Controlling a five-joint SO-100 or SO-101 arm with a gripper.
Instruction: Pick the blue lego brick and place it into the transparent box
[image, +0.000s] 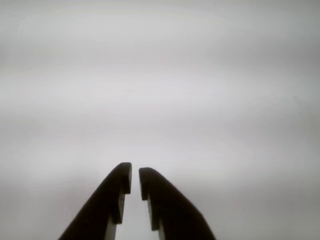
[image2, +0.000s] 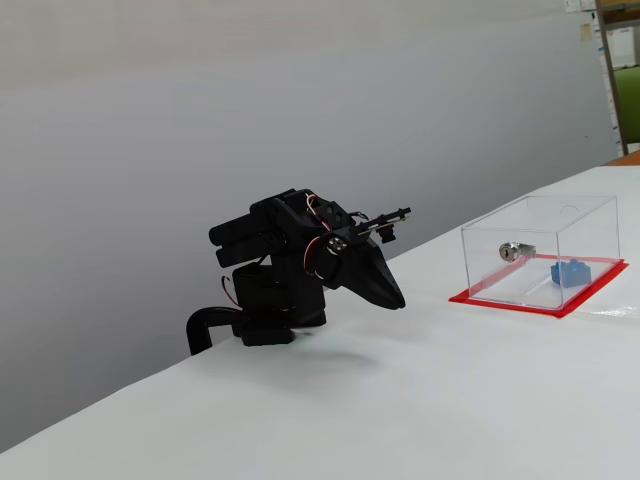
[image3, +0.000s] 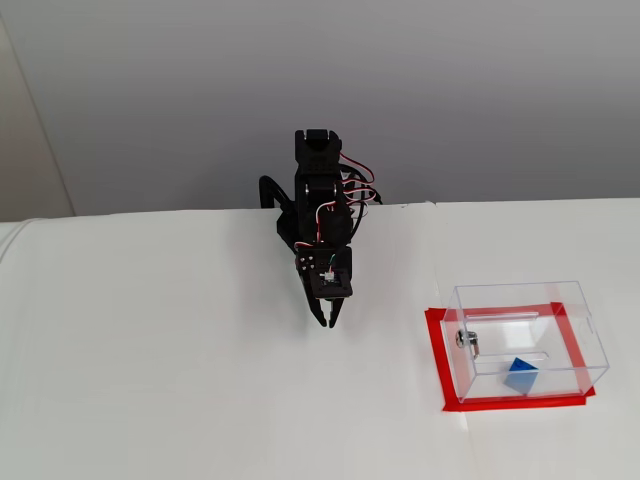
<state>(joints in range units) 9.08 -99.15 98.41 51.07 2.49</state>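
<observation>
Nothing is held: the gripper (image: 135, 180) hangs folded low over the white table (image2: 420, 400), its 2 fingers drawn nearly together with only a slim gap in the wrist view, while the blue lego brick (image3: 521, 375) seems already to lie inside the transparent box (image3: 580, 335), well apart from the arm, though through clear walls that is hard to confirm. If so, the wise course is to keep the arm parked. Only the silver lock (image2: 512, 251) on the box wall stands nearby, and nothing blocks the way.
</observation>
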